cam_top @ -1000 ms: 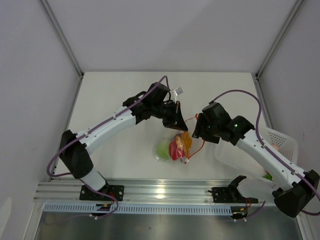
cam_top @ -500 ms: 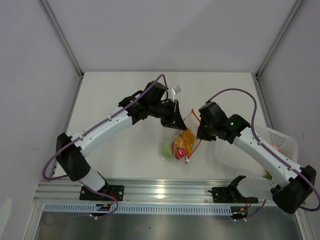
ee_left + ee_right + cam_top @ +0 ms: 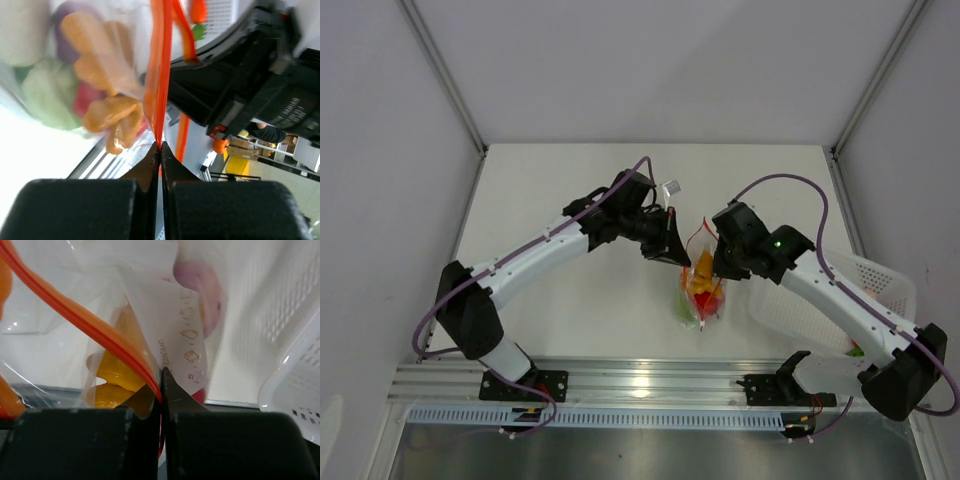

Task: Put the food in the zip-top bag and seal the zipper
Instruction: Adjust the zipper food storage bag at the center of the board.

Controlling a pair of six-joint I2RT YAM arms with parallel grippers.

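Holding bag open: left gripper (image 3: 160, 146) and right gripper (image 3: 161, 376) are each clamping the zipper (image 3: 159, 75); zip-top bag (image 3: 704, 300), food (image 3: 701, 284) inside, is hanging toward counter's (image 3: 550, 190) near edge. Next: likely releasing right gripper to fetch more food.

overhead view looks down from behind; both wrist views press close, seemingly sharing the zipper (image 3: 159, 75).

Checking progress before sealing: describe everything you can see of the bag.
The bag is clear, crinkly plastic with a red-orange zipper along its top, seemingly not fully closed. It hangs upright between the arms, holding yellow-orange, green and red food. The left fingers and right fingers each pinch the zipper strip.
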